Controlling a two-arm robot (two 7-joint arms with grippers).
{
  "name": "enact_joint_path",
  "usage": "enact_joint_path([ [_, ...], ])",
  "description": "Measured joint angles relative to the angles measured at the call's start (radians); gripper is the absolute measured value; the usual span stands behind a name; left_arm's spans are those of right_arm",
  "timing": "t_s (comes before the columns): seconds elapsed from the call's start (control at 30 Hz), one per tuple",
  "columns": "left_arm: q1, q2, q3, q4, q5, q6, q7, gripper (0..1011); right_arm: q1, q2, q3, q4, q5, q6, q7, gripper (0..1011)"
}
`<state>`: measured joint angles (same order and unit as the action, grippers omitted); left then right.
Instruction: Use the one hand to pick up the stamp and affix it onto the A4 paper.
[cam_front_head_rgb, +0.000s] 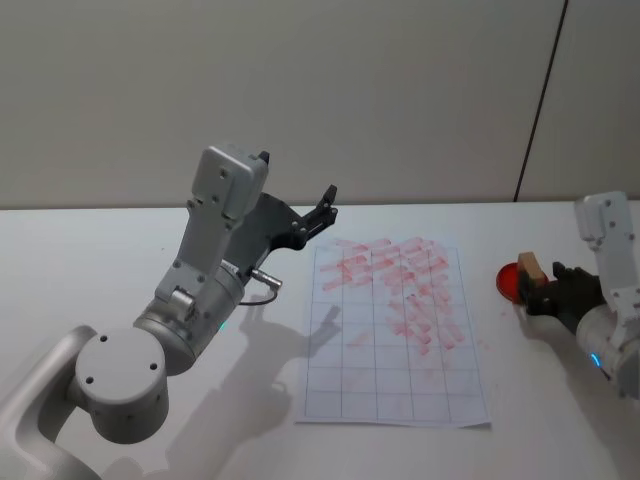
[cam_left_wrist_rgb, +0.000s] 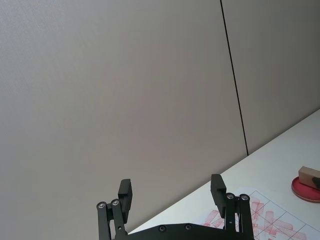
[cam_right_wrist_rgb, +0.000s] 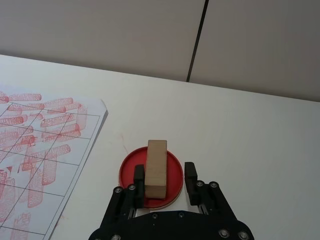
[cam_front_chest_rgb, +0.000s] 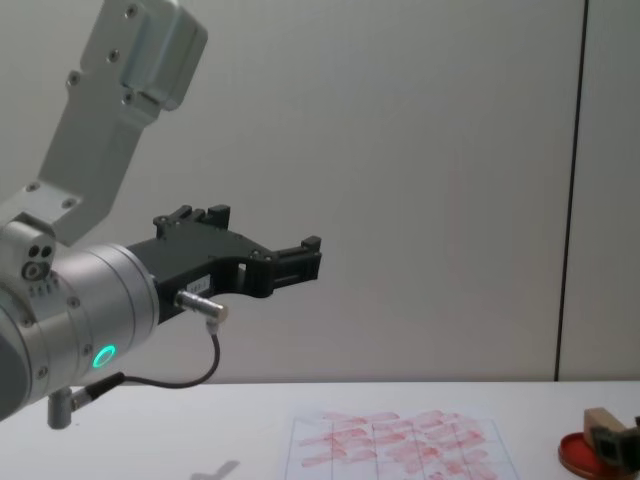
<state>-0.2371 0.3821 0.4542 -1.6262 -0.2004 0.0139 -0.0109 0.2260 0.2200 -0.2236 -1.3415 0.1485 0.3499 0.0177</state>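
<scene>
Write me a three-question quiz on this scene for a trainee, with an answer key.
1. Fill in: the left gripper, raised in the air, has its fingers ____.
2. True or false: the stamp lies on the A4 paper.
3. Which gripper has its fingers on either side of the stamp? A. the left gripper B. the right gripper C. neither

Key
1. open
2. False: it stands on the red dish, beside the paper.
3. B
</scene>
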Motion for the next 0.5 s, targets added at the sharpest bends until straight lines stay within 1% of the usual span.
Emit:
enact_joint_path([
  [0.07, 0.000, 0.000, 0.000, 0.000, 0.000, 0.000, 0.000, 1001, 0.002, -0.003, -0.002, 0.004, -0.004, 0.003, 0.000, 443],
  [0.1, 0.000, 0.000, 0.000, 0.000, 0.000, 0.000, 0.000, 1001, 0.002, -0.003, -0.002, 0.004, -0.004, 0.003, 0.000, 443],
  [0.13, 0.000, 0.000, 0.000, 0.000, 0.000, 0.000, 0.000, 1001, 0.003, -0.004, -0.003, 0.005, -0.007, 0.006, 0.000, 404],
  [0.17, 0.000, 0.000, 0.000, 0.000, 0.000, 0.000, 0.000, 1001, 0.004, -0.005, -0.003, 0.006, -0.008, 0.008, 0.000, 387],
  [0.2, 0.000, 0.000, 0.000, 0.000, 0.000, 0.000, 0.000, 1001, 0.004, -0.006, -0.004, 0.007, -0.009, 0.010, -0.001, 330],
  [0.27, 0.000, 0.000, 0.000, 0.000, 0.000, 0.000, 0.000, 1001, 0.006, -0.009, -0.004, 0.008, -0.011, 0.017, -0.004, 280],
  [0.3, 0.000, 0.000, 0.000, 0.000, 0.000, 0.000, 0.000, 1001, 0.006, -0.009, -0.005, 0.008, -0.012, 0.019, -0.005, 232],
  [0.37, 0.000, 0.000, 0.000, 0.000, 0.000, 0.000, 0.000, 1001, 0.007, -0.010, -0.005, 0.009, -0.012, 0.024, -0.007, 216],
  [0.5, 0.000, 0.000, 0.000, 0.000, 0.000, 0.000, 0.000, 1002, 0.010, -0.015, -0.005, 0.012, -0.013, 0.040, -0.016, 216],
])
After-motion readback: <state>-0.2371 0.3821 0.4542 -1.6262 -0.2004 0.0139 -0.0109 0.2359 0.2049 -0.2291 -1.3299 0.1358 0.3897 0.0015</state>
